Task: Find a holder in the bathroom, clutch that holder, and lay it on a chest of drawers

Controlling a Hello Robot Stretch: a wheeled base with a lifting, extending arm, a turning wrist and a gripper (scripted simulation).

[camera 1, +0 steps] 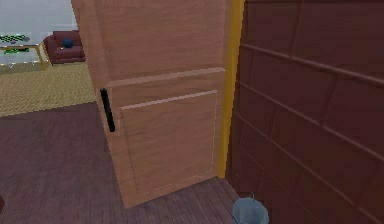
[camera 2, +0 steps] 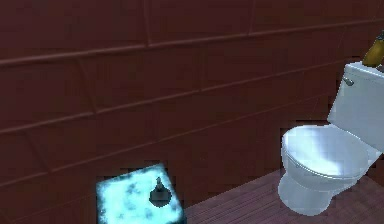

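In the arm side view a white toilet point(camera 2: 320, 158) stands at the right against a dark red-brown tiled wall point(camera 2: 150, 90). On its tank top, at the right edge, sits a small yellow and dark object point(camera 2: 374, 48); I cannot tell what it is. A pale blue glowing square point(camera 2: 138, 193) lies at the bottom left, with a small dark knobbed thing point(camera 2: 157, 190) on it.
In the forward view a wooden door point(camera 1: 165, 95) with a black handle point(camera 1: 106, 110) stands ajar ahead. A dark tiled wall point(camera 1: 310, 110) runs along the right. A small grey bucket point(camera 1: 251, 209) sits on the floor at the bottom. Through the gap at the left I see a red sofa point(camera 1: 66, 48).
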